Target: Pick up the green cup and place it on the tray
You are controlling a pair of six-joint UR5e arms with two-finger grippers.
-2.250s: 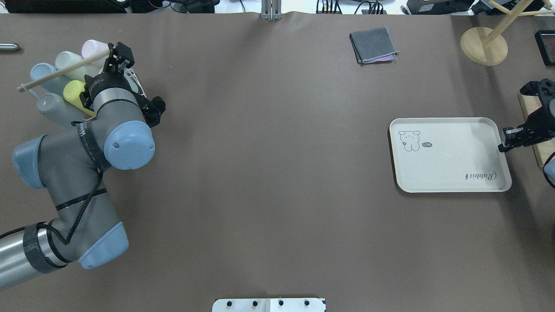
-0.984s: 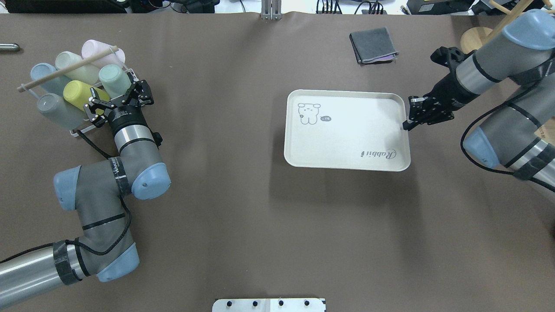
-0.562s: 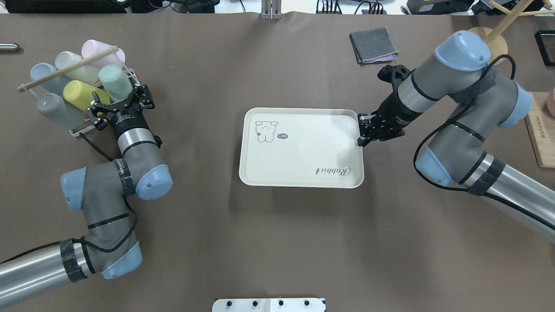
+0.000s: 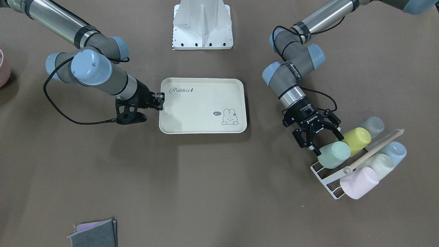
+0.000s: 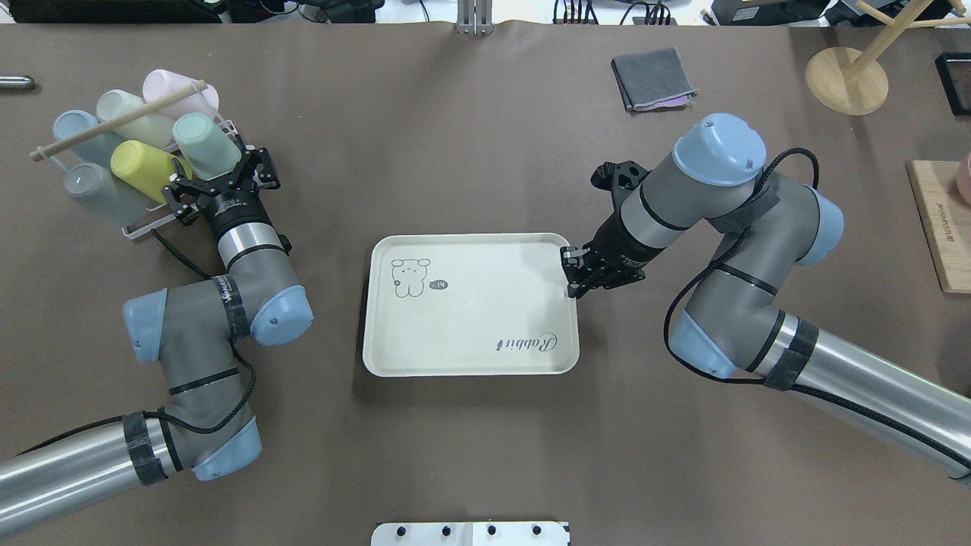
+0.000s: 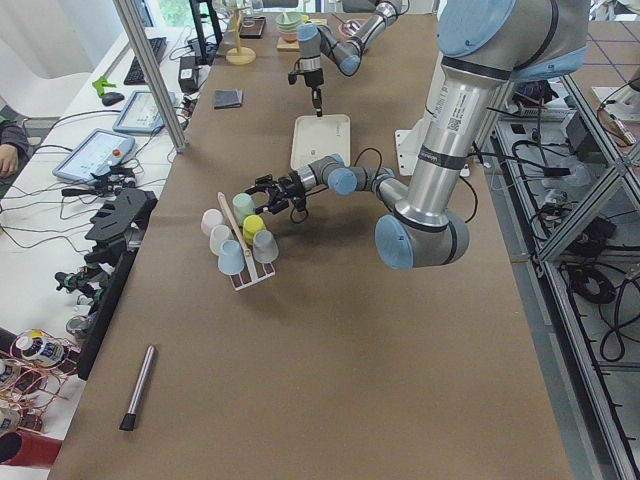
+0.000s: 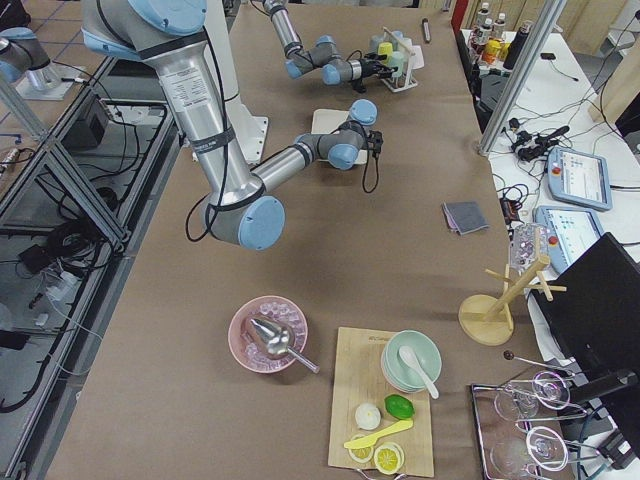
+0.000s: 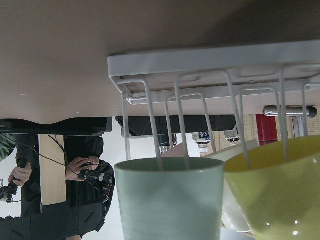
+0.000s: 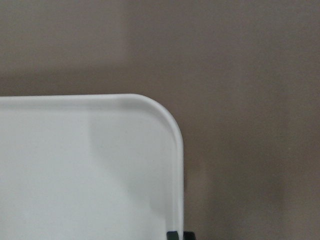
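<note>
Tray (image 5: 470,303) hauled from the right edge, clamped in my right pincer (image 5: 574,282); my gaping, empty left pincer (image 5: 220,171) may topple green cup (image 5: 201,144).

A brown matte surface (image 5: 485,455) carries everything. Near its middle is the cream tray (image 5: 485,303), a shadow along its near edge; whether it rests flat cannot be told. Toward the robot's left far corner stands a white wire rack (image 8: 210,60), and a dark pen-like stick (image 6: 137,385) lies out at that end. On the right far side lie a folded grey cloth (image 5: 652,78) and a round wooden stand base (image 5: 846,81). A wooden board (image 5: 941,227) and pink bowl (image 7: 268,335) sit at the right end
</note>
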